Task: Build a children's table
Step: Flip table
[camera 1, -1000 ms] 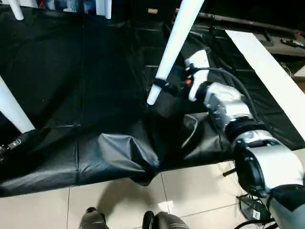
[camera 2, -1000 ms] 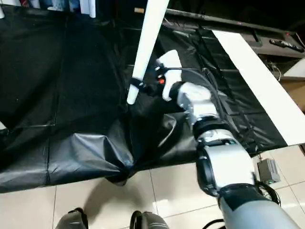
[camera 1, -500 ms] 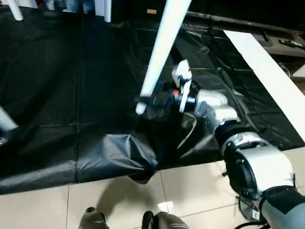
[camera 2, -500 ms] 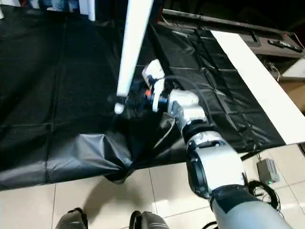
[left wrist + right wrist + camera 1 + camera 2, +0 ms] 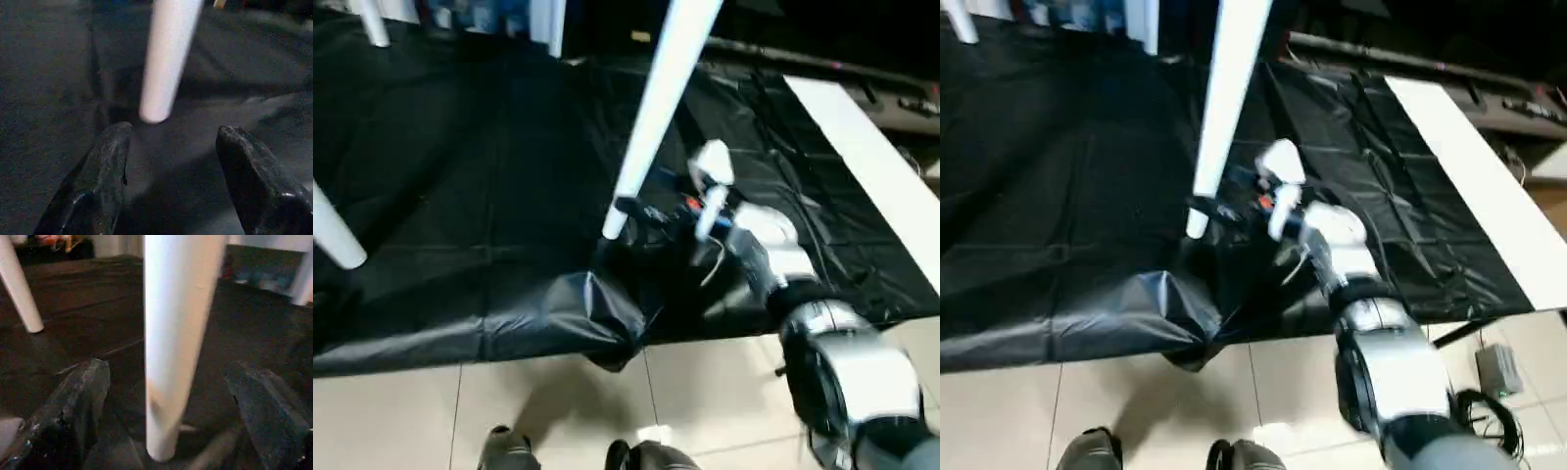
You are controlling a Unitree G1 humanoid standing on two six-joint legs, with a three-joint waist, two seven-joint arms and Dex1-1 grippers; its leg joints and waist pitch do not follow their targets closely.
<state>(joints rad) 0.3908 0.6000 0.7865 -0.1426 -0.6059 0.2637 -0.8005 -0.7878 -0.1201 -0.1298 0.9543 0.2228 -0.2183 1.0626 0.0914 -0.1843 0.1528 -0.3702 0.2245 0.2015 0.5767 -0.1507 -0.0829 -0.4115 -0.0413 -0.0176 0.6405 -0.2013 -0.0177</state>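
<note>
The children's table stands on its white tube legs on a black sheet [image 5: 460, 166]. Its top is out of view above. The nearest leg [image 5: 651, 117] slants down to its foot near the sheet's front edge. My right gripper [image 5: 626, 210] is open at that leg's lower end. In the right wrist view the leg [image 5: 178, 333] rises between the two black fingers [image 5: 85, 391] with a gap on each side. Another leg [image 5: 335, 233] stands at the left. My left gripper [image 5: 173, 132] is open and holds nothing. A leg's foot [image 5: 156, 110] stands just beyond its fingertips.
The sheet is rumpled into a fold [image 5: 592, 313] at its front edge, where pale floor tiles [image 5: 548, 401] begin. A long white board [image 5: 862, 147] lies along the sheet's right side. Two more legs [image 5: 374, 22] stand at the back left. A small grey box [image 5: 1495, 360] with cables sits on the tiles at the right.
The camera has shifted a little. My right wrist has turned and the hand has moved level, with the fingers staying about the leg's lower end.
</note>
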